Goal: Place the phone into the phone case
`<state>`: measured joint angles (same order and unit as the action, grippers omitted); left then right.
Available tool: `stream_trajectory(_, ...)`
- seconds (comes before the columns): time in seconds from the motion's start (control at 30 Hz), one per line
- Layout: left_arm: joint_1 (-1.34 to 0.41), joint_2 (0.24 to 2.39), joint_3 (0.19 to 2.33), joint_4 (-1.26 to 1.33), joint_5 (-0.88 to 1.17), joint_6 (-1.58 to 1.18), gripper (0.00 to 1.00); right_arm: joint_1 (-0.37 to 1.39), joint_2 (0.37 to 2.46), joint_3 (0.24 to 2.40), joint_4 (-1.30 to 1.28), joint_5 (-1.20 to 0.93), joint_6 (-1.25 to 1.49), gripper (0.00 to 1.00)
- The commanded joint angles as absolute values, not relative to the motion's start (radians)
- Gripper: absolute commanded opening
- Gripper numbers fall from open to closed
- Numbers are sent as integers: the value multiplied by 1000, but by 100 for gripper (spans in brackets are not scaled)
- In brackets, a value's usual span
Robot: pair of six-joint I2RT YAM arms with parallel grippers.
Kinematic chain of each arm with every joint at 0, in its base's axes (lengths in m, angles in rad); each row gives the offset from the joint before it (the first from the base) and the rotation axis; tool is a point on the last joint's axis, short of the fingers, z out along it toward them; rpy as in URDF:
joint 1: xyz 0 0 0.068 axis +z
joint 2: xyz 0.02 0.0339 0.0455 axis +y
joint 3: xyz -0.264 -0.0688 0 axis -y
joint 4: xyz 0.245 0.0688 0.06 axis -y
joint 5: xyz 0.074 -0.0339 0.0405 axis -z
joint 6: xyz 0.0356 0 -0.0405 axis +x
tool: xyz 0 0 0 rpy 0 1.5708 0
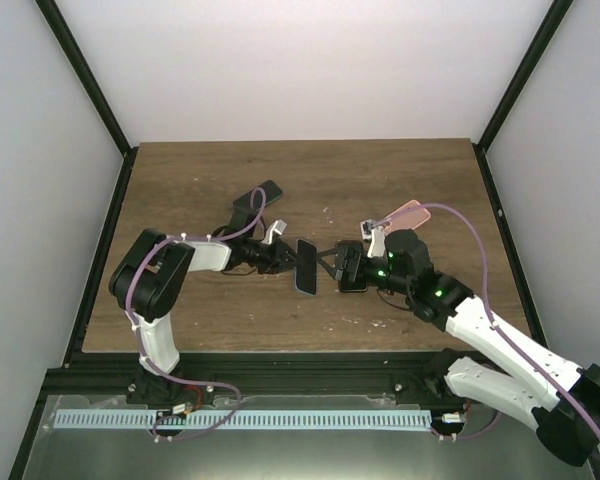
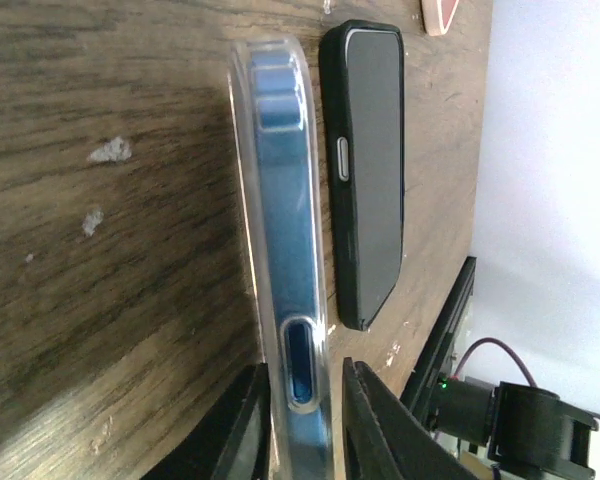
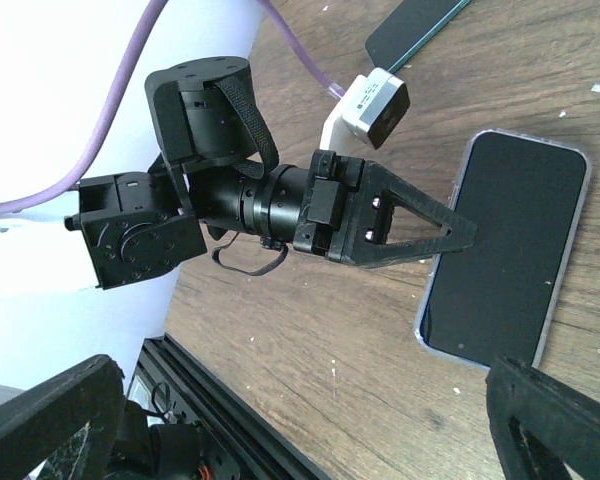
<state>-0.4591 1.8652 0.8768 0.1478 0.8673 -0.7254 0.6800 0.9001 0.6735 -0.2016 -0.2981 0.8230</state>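
A blue phone point(image 2: 285, 200) sits inside a clear case point(image 2: 238, 120) and stands on its long edge on the wooden table, mid-table point(image 1: 306, 266). Its dark screen point(image 3: 510, 240) faces my right gripper. My left gripper point(image 2: 305, 400) straddles the middle of one long edge. One finger lies against the case, and the other finger point(image 2: 375, 430) stands a narrow gap off it. My left gripper point(image 1: 285, 262) reaches in from the left. My right gripper point(image 1: 332, 264) hovers just right of the phone, jaws wide open point(image 3: 300, 400) and empty.
A black phone-like slab point(image 2: 370, 170) lies flat just beyond the standing phone, under my right gripper point(image 1: 353, 285). Another dark phone point(image 1: 257, 203) lies at the back left. A pink item point(image 1: 405, 214) lies at the back right. The black frame rail point(image 3: 230, 420) runs along the near edge.
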Motion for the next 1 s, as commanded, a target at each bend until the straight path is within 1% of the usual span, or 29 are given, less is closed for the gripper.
stream_trajectory(0.0, -463, 1878, 913, 161, 861, -676, 24, 678, 884, 687, -203, -273, 799, 100)
stream_trajectory(0.23, -463, 1852, 898, 128, 829, -668, 44, 678, 862, 665, -202, -243, 781, 100)
stream_trajectory(0.37, -463, 1816, 904, 74, 782, -645, 50, 678, 868, 663, -238, -185, 783, 100)
stream_trajectory(0.47, -462, 1789, 930, -3, 731, -615, 54, 678, 895, 682, -281, -122, 782, 100)
stream_trajectory(0.6, -456, 1761, 991, -121, 643, -572, 62, 677, 930, 710, -317, -57, 779, 100)
stream_trajectory(0.63, -450, 1757, 1012, -154, 616, -562, 66, 675, 934, 716, -320, -47, 779, 100)
stream_trajectory(0.7, -430, 1745, 1040, -198, 569, -546, 81, 675, 937, 722, -316, -29, 780, 100)
stream_trajectory(0.77, -401, 1735, 1065, -224, 541, -533, 99, 672, 936, 727, -317, -7, 780, 100)
stream_trajectory(0.97, -279, 1759, 1181, -307, 440, -503, 100, 643, 961, 729, -315, 47, 778, 100)
